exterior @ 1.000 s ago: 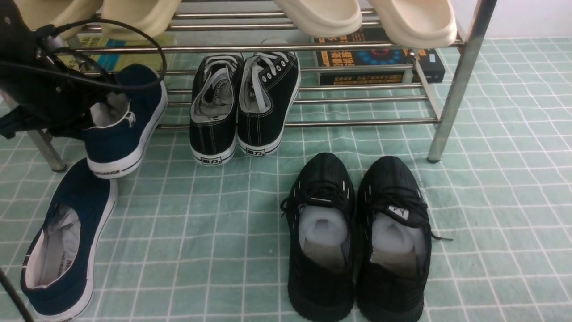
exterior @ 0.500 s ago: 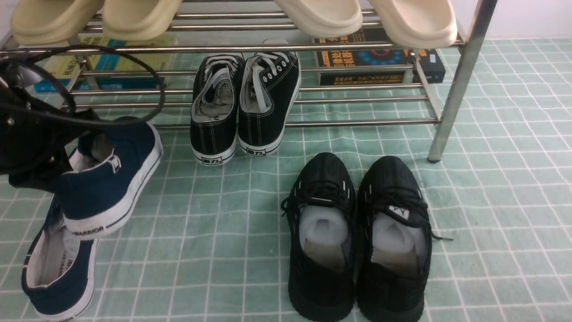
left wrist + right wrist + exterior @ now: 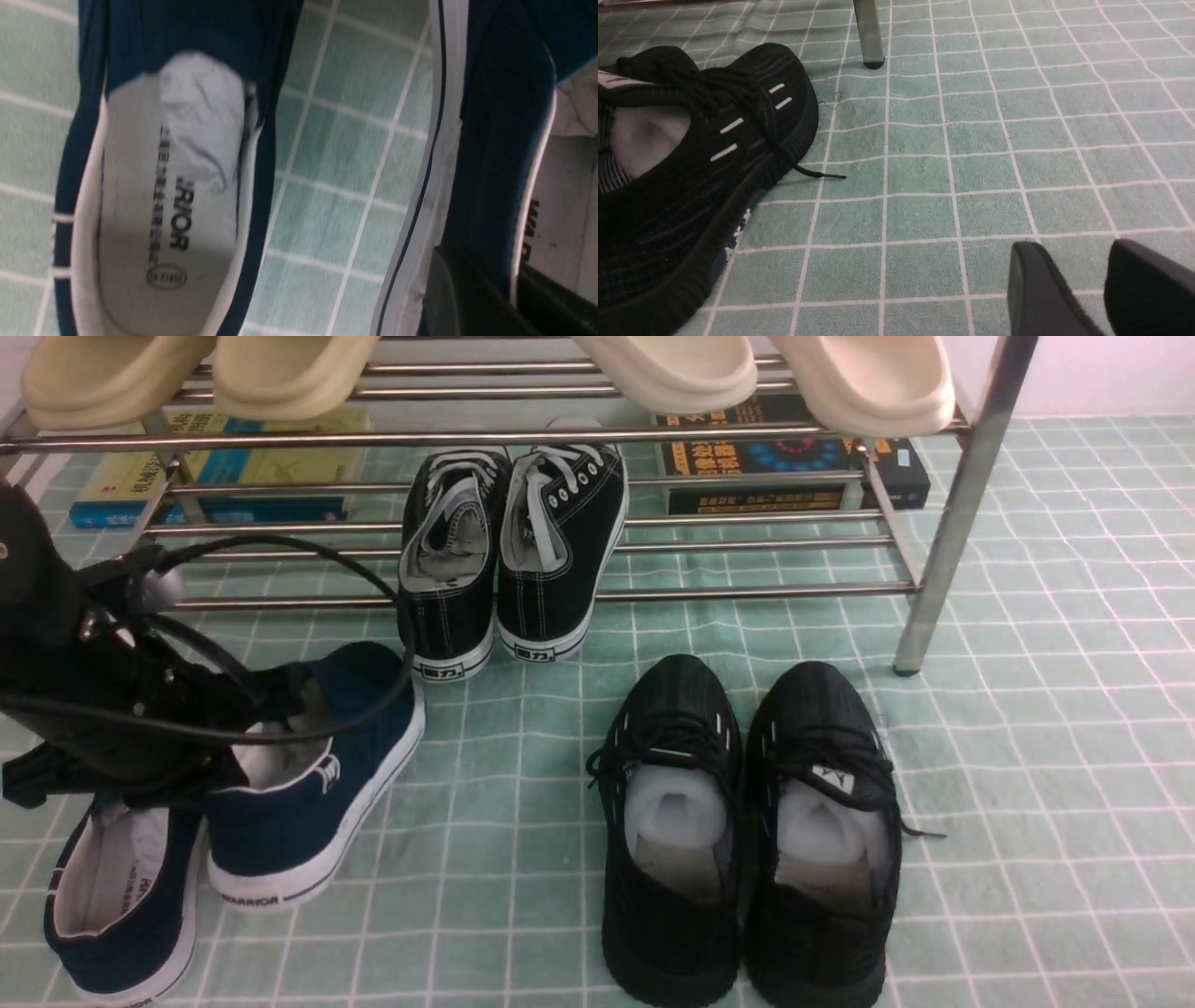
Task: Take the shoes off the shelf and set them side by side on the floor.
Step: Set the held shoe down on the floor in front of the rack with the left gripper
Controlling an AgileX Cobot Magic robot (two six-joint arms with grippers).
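Left gripper [image 3: 241, 749] clamps one navy shoe [image 3: 317, 789] by its collar, toe toward one o'clock, sole apparently touching the floor [image 3: 1027, 756]; its mate [image 3: 121, 905] lies at seven o'clock (roughly parallel, just beside).

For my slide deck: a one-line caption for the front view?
Left pincer holds one navy slip-on beside its mate on the green floor.

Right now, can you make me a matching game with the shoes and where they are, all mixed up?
1 navy shoe nearer the sneakers
2 black lace-up sneakers
3 black running shoes
4 pale slippers

A top tier of the shelf
B gripped by the left gripper
C on the floor, side by side
D lower tier of the shelf

Pairs: 1-B, 2-D, 3-C, 4-A
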